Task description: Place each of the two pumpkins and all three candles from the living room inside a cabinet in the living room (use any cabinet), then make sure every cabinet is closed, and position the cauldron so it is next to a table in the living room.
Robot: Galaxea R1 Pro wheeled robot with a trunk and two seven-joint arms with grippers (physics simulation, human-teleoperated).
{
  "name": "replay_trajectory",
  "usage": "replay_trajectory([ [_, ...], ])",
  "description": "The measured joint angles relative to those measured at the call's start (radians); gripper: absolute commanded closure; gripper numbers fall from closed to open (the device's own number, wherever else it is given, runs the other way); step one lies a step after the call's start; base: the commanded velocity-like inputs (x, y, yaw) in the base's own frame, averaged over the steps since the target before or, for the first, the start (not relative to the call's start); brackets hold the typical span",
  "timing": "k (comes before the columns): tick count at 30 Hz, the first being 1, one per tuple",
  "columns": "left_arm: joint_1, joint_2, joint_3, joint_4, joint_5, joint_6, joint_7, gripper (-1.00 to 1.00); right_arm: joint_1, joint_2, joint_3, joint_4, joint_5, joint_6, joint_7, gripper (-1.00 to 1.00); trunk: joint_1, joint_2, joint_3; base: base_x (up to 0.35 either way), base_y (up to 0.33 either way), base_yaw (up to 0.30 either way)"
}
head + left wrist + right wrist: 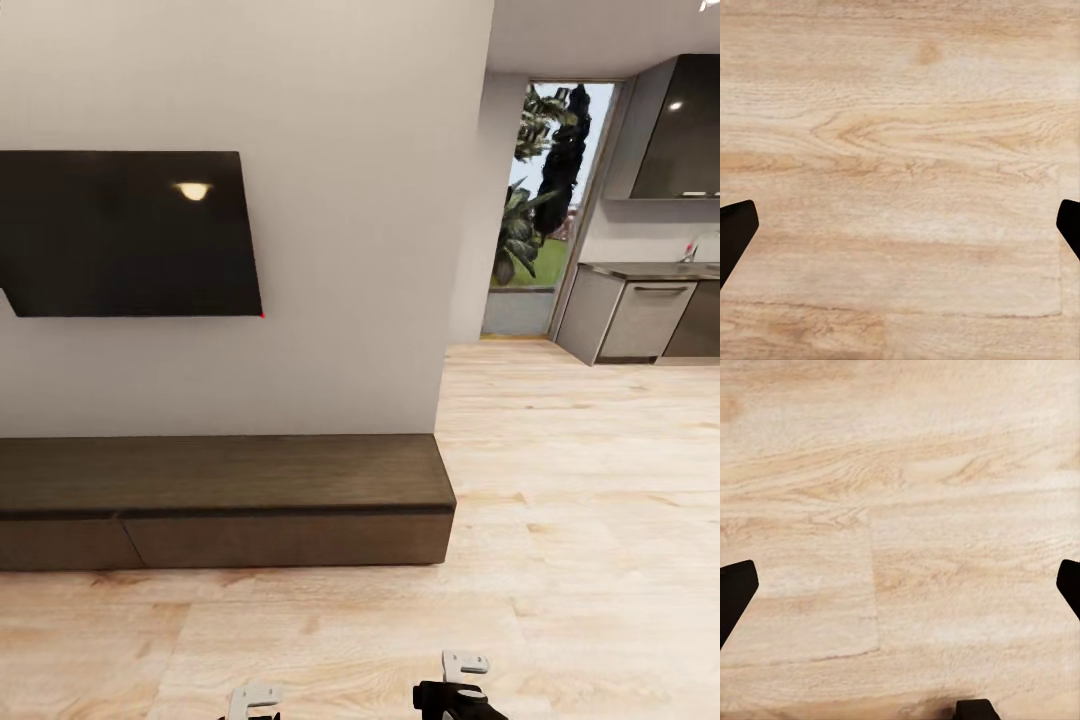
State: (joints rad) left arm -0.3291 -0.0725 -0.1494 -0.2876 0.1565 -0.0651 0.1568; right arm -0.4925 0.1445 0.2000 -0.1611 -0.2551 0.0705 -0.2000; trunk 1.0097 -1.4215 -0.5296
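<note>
The cabinet (225, 475) is a long, low, dark-brown unit standing against the white wall, with its flat top bare and its drawer fronts shut. The pumpkins, candles, cauldron and table are out of view. My left gripper (252, 700) and right gripper (462, 680) sit low over the light wood floor, a short way in front of the cabinet. In the left wrist view the left gripper (900, 232) has its dark fingertips (735, 236) far apart with bare floor between them. The right gripper (900, 592) is spread just as wide over the floor, its fingertips (735, 596) holding nothing.
A black TV (125, 235) hangs on the wall above the cabinet. The wall ends at a corner (465, 250); to its right, wood floor (580, 480) runs to grey kitchen cupboards (645, 315) and a glass door (545, 200).
</note>
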Motion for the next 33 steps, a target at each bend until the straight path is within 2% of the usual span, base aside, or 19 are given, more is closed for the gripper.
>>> replay_trajectory([
  [6, 0.0, 0.001, 0.0, 0.0, 0.001, 0.0, -0.001, -1.0, 0.0, -0.002, -0.001, -0.001, -0.001, -0.009, 0.001, -1.0, 0.0, 0.0, 0.0, 0.0, 0.0, 0.0],
  [11, 0.0, 0.007, -0.002, -0.011, 0.003, 0.009, -0.01, -1.0, 0.0, -0.009, -0.004, -0.002, -0.005, -0.104, 0.004, -1.0, 0.0, 0.0, 0.0, 0.0, 0.0, 0.0],
  [14, -0.001, 0.011, -0.001, -0.017, 0.004, 0.024, -0.059, -1.0, 0.0, -0.009, -0.009, -0.002, -0.022, -0.143, 0.045, -1.0, 0.0, 0.0, 0.0, 0.0, 0.0, 0.0],
  [17, -0.004, 0.027, -0.001, -0.061, 0.004, 0.103, -0.147, -1.0, -0.001, -0.009, -0.012, -0.002, -0.091, -0.157, 0.143, -1.0, 0.0, 0.0, 0.0, 0.0, 0.0, 0.0],
  [19, -0.004, 0.061, 0.0, -0.187, 0.009, 0.278, -0.227, -1.0, 0.0, -0.009, -0.01, -0.002, -0.178, -0.16, 0.23, -1.0, 0.0, 0.0, 0.0, 0.0, 0.0, 0.0],
  [21, 0.0, 0.103, 0.007, -0.381, 0.015, 0.536, -0.314, -1.0, 0.0, -0.009, -0.01, -0.002, -0.254, -0.162, 0.309, -1.0, 0.0, 0.0, 0.0, 0.0, 0.0, 0.0],
  [22, 0.002, 0.127, 0.01, -0.485, 0.017, 0.669, -0.357, -1.0, 0.0, -0.009, -0.01, -0.002, -0.277, -0.163, 0.334, -1.0, 0.0, 0.0, 0.0, 0.0, 0.0, 0.0],
  [23, 0.004, 0.141, 0.012, -0.541, 0.018, 0.736, -0.379, -1.0, 0.0, -0.009, -0.01, -0.002, -0.286, -0.163, 0.343, -1.0, 0.0, 0.0, 0.0, 0.0, 0.0, 0.0],
  [24, 0.005, 0.165, 0.019, -0.632, 0.021, 0.849, -0.418, -1.0, 0.0, -0.009, -0.01, -0.003, -0.298, -0.164, 0.355, -1.0, 0.0, 0.0, 0.0, 0.0, 0.0, 0.0],
  [25, 0.006, 0.186, 0.029, -0.721, 0.029, 0.928, -0.457, -1.0, 0.0, -0.008, -0.011, -0.004, -0.306, -0.164, 0.362, -1.0, 0.0, 0.0, 0.0, 0.0, 0.0, 0.0],
  [26, 0.007, 0.201, 0.041, -0.8, 0.042, 0.976, -0.49, -1.0, 0.0, -0.007, -0.012, -0.004, -0.313, -0.164, 0.366, -1.0, 0.0, 0.0, 0.0, 0.0, 0.0, 0.0],
  [28, 0.008, 0.218, 0.059, -0.911, 0.073, 1.026, -0.532, -1.0, 0.0, -0.007, -0.014, -0.005, -0.322, -0.162, 0.368, -1.0, 0.0, 0.0, 0.0, 0.0, 0.0, 0.0],
  [30, 0.009, 0.222, 0.065, -0.965, 0.098, 1.049, -0.552, -1.0, 0.0, -0.007, -0.016, -0.009, -0.328, -0.156, 0.371, -1.0, 0.0, 0.0, 0.0, 0.0, 0.0, 0.0],
  [33, 0.009, 0.22, 0.064, -0.986, 0.105, 1.057, -0.56, -1.0, 0.0, -0.006, -0.016, -0.015, -0.345, -0.158, 0.376, -1.0, 0.0, 0.0, 0.0, 0.0, 0.0, 0.0],
])
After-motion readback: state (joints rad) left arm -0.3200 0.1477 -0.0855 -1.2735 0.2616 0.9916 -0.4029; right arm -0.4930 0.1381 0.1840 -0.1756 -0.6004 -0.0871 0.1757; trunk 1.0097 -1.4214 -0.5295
